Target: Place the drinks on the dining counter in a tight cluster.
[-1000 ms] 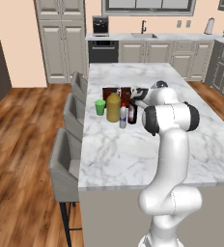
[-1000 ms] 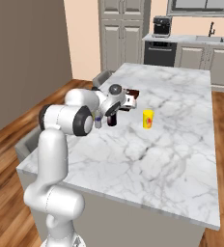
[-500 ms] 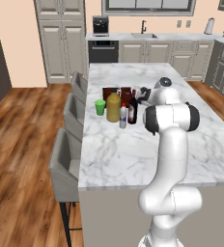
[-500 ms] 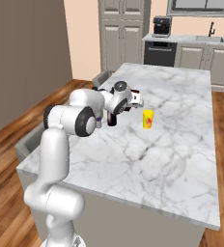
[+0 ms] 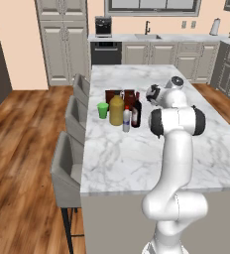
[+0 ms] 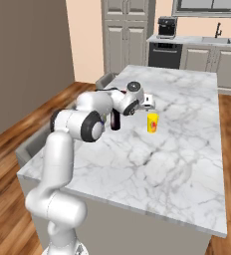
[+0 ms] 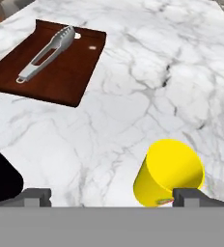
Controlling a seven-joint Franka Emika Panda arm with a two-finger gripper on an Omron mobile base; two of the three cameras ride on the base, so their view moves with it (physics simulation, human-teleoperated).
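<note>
While the gripper (image 7: 112,195) is hanging empty with jaws spread wide over the veined marble counter (image 5: 137,154), the drinks are standing clustered by the stool-side edge: a squat juice bottle (image 5: 116,110), a dark wine bottle (image 5: 136,110), a small pale bottle (image 5: 126,119); a yellow cup (image 7: 169,172) is sitting at five o'clock in the hand view, a brown tray (image 7: 51,60) with metal tongs (image 7: 46,53) at eleven; no label is legible.

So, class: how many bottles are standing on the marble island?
3, clustered near the stool-side edge: the yellow juice bottle on the left, the small pale bottle in front, the dark wine bottle on the right. The arm may hide others.
</note>
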